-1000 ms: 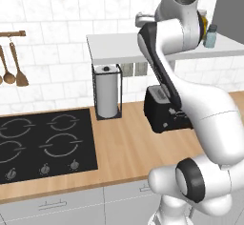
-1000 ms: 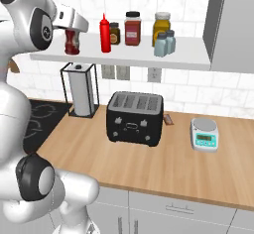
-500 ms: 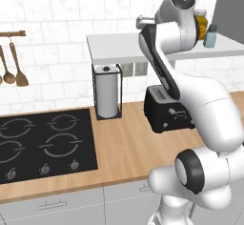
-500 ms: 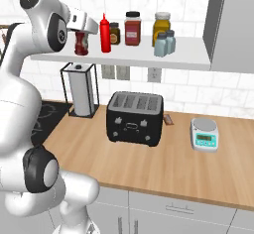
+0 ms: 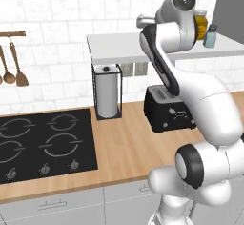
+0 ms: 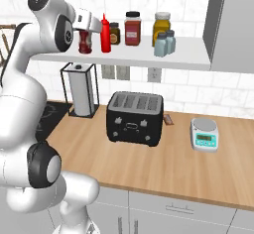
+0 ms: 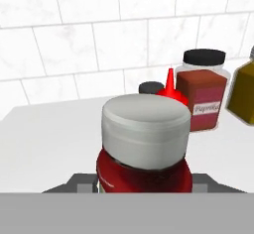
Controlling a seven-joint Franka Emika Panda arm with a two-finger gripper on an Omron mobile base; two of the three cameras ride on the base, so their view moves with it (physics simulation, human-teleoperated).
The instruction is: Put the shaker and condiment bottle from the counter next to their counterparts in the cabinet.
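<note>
My gripper [image 6: 85, 34] is shut on the condiment bottle [image 6: 85, 44], a squat red bottle with a white cap [image 7: 146, 124]. I hold it low over the left part of the white shelf [image 6: 129, 57], just left of the tall red squeeze bottle [image 6: 105, 28]. In the hand view the squeeze bottle's nozzle [image 7: 170, 81] rises right behind the cap. Two pale blue-grey shakers [image 6: 161, 44] [image 6: 170, 39] stand side by side further right on the shelf, in front of the yellow jar [image 6: 161, 26]. One shaker [image 5: 209, 35] shows past my arm in the left base view.
A small dark-lidded jar [image 6: 114, 33] and a red-brown jar [image 6: 132, 28] stand between the squeeze bottle and the yellow jar. Below on the wooden counter [image 6: 173, 163] are a paper towel holder [image 6: 82, 91], a black toaster [image 6: 135, 118], a small scale [image 6: 204, 134] and the hob [image 5: 43, 145].
My gripper has carried the condiment bottle rightward along the shelf, closer to the squeeze bottle. Everything else stays put.
</note>
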